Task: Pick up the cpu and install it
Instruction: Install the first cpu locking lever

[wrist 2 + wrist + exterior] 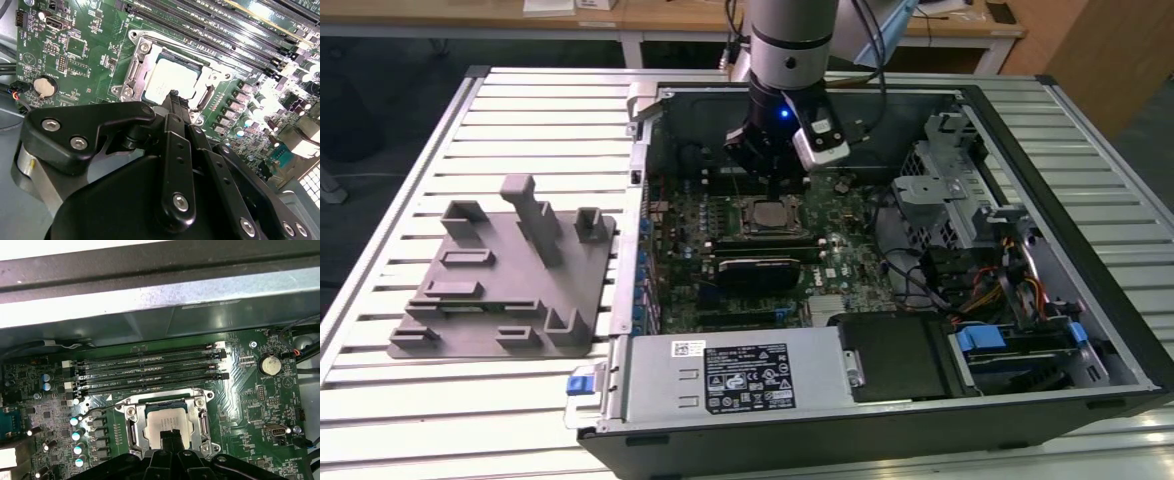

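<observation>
Under it all, slatted metal table (454,420). On the table, open computer case (881,440) lying on its side, with the green motherboard (674,235) facing up and the socket (744,228) near the middle of that board. Well apart from the socket, outside the case toward the exterior view's left, grey plastic tray (480,300) with upright pegs. Coming straight down over the socket, grey robot arm (790,40). Inside the case, toward the front edge from the socket, silver power supply (734,375).

Just above the socket, end effector (771,185), black and clenched with nothing between, its tips pressed together over the chip in both wrist views (173,96) (173,436). No telling whether touching the chip or just clear of it. Just beside the socket's metal frame (131,432), four long black memory slots (150,370) running side by side.

Seated flat inside the socket, silver top up: the cpu (771,213) (165,80) (159,426), framed on all sides by the metal bracket. Near the socket, on bare board, round coin battery (270,364).
</observation>
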Robot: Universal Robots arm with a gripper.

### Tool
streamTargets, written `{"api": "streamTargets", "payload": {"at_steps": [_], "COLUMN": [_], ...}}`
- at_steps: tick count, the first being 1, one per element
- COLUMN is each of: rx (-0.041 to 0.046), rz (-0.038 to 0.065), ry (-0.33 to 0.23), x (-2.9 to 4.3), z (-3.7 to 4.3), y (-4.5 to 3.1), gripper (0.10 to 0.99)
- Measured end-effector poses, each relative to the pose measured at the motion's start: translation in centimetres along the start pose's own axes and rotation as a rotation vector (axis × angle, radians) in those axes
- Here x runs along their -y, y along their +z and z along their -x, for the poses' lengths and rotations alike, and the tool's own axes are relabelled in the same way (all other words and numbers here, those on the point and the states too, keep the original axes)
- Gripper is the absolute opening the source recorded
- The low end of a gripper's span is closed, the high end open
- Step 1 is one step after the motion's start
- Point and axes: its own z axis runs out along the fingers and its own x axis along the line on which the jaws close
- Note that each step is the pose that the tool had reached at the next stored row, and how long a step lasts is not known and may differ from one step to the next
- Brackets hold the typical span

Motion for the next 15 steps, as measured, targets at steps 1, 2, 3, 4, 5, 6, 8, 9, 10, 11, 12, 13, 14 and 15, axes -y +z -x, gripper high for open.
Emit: {"api": "streamTargets", "payload": {"at_steps": [1, 2, 3, 4, 5, 6, 8, 9, 10, 11, 12, 13, 14, 15], "rx": [0.0, 0.0, 0.0, 0.0, -0.0001, -0.0002, 0.0, 0.0, -0.0001, 0.0, 0.0, 0.0, 0.0, -0.0001], "rz": [0.0, 0.0, 0.0, 0.0, 0.0, -0.001, 0.0, 0.0, 0.0, 0.0, 0.0, 0.0, 0.0, 0.0], "ry": [0.0, 0.0, 0.0, 0.0, 0.0, 0.0, 0.0, 0.0, 0.0, 0.0, 0.0, 0.0, 0.0, 0.0], "x": [0.0, 0.0, 0.0, 0.0, 0.0, 0.01, 0.0, -0.01, -0.01, -0.02, -0.03, -0.03, -0.04, -0.04], "z": [0.0, 0.0, 0.0, 0.0, 0.0, 0.0, 0.0, 0.01, 0.01, 0.01, 0.02, 0.02, 0.02, 0.02], "y": [0.0, 0.0, 0.0, 0.0, -0.02, -0.08, -0.29, -0.44, -0.61, -0.81, -1.0, -1.18, -1.33, -1.44], "gripper": [0.106, 0.106, 0.106, 0.106, 0.106, 0.106, 0.106, 0.106, 0.106, 0.106, 0.106, 0.106, 0.106, 0.106]}}
